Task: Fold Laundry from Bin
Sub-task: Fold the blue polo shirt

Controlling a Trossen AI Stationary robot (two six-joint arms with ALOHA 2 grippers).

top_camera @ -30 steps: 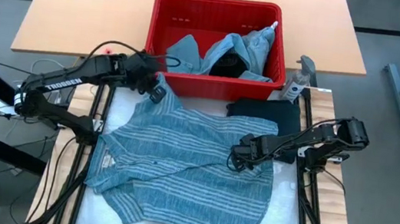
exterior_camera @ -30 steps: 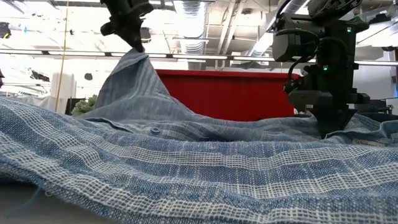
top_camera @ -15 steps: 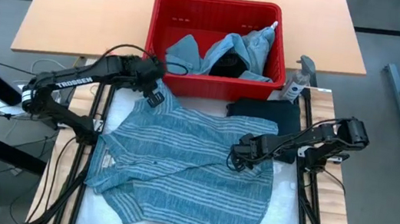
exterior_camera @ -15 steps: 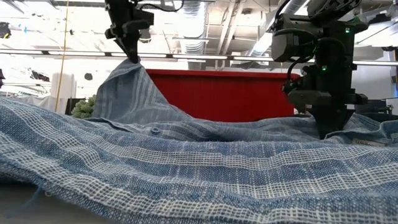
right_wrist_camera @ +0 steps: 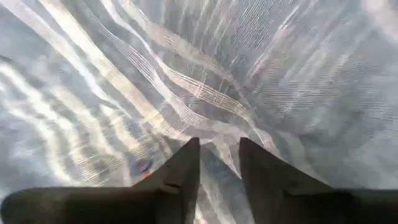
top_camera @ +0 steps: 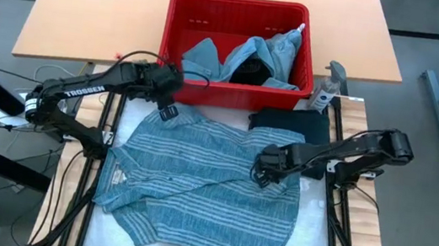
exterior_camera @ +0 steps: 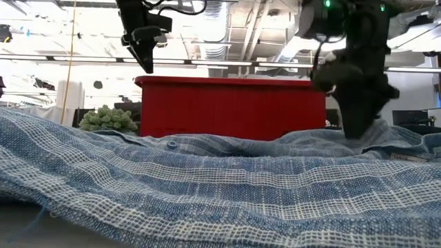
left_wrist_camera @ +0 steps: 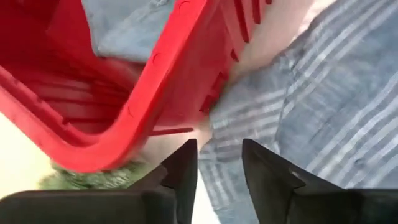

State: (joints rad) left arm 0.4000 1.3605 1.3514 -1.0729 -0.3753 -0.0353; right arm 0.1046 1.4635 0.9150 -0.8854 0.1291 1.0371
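A blue-grey striped shirt [top_camera: 202, 189] lies spread on the white table pad, in front of the red bin [top_camera: 239, 3]. The bin holds light blue denim and dark pieces [top_camera: 254, 55]. My left gripper [top_camera: 168, 109] hangs open and empty above the shirt's far left corner, close to the bin's near wall [left_wrist_camera: 180, 74]. In the low view the left gripper [exterior_camera: 146, 60] is well clear of the cloth. My right gripper [top_camera: 262, 171] points down onto the shirt's right half and is partly open above the cloth. My right gripper holds nothing between its two fingers, above the shirt's right half. The fingers come from above, pointing down. Wrinkles run across the cloth below the fingers, and the shirt lies on the table.
A folded black garment [top_camera: 292, 122] lies at the far right of the pad, beside the bin. A spray bottle [top_camera: 326, 90] stands right of the bin. A small green plant [exterior_camera: 110, 118] sits left of the bin. The wooden table [top_camera: 91, 4] stretches behind.
My left gripper has let go of the shirt's far left corner. That corner stood in a peak a second ago and has fallen flat on the table. My right gripper has risen a little and is opening.
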